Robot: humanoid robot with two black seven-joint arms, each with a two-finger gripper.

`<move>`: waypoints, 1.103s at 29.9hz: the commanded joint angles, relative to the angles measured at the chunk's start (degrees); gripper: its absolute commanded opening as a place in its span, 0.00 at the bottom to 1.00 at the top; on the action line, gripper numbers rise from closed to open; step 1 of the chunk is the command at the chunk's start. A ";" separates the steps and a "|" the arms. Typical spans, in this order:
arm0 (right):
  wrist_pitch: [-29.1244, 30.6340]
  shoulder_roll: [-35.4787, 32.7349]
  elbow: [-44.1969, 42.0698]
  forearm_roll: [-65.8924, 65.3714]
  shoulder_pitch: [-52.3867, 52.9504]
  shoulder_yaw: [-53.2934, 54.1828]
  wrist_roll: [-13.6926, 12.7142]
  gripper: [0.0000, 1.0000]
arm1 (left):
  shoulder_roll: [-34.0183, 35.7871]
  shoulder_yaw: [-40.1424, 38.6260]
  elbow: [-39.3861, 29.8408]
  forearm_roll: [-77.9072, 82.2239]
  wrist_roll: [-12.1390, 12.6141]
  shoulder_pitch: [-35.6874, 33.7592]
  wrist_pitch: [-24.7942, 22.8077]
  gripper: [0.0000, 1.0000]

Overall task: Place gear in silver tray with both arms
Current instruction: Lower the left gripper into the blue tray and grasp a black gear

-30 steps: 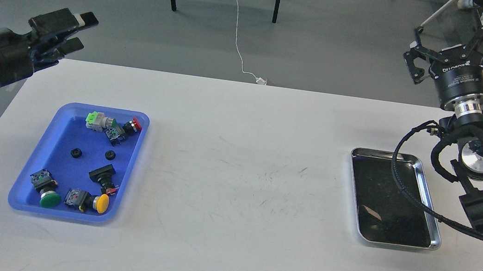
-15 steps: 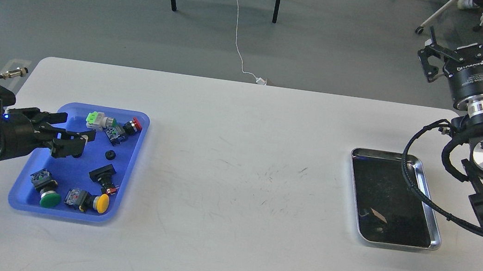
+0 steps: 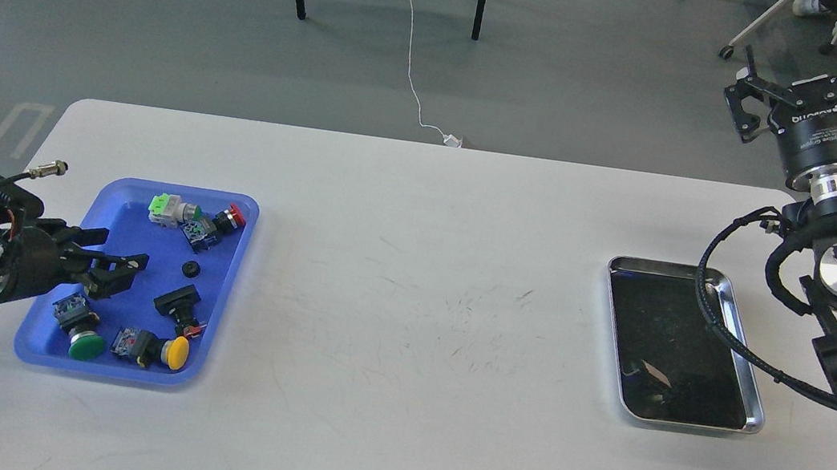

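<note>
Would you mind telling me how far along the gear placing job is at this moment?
Nothing looks delivered: the shiny rectangular silver tray shows only its dark bottom. In hand: the left claw reaches low into the blue plastic tray, where one small black gear lies free; whether it grips a second gear I cannot tell. Left to do: lift, carry across, set down. The right claw hangs open beyond the table.

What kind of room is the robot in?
Probably a robotics lab or workshop: a plain white table, a blue plastic tray of push-button switches, a shiny silver metal tray, and loose cables across the grey floor.
</note>
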 commanded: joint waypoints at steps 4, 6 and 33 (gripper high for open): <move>0.00 0.01 -0.09 -0.09 0.00 0.08 0.00 1.00 | -2.58 0.16 3.20 0.00 -0.44 0.14 0.08 0.59; 0.00 0.01 -0.09 0.00 0.00 0.17 0.08 1.00 | -3.02 0.16 3.90 0.00 -0.62 0.49 0.08 0.57; 0.00 -0.51 -0.62 0.08 -0.17 1.66 2.28 1.00 | 2.32 -0.19 -1.17 -0.79 -0.88 -6.35 -0.71 0.14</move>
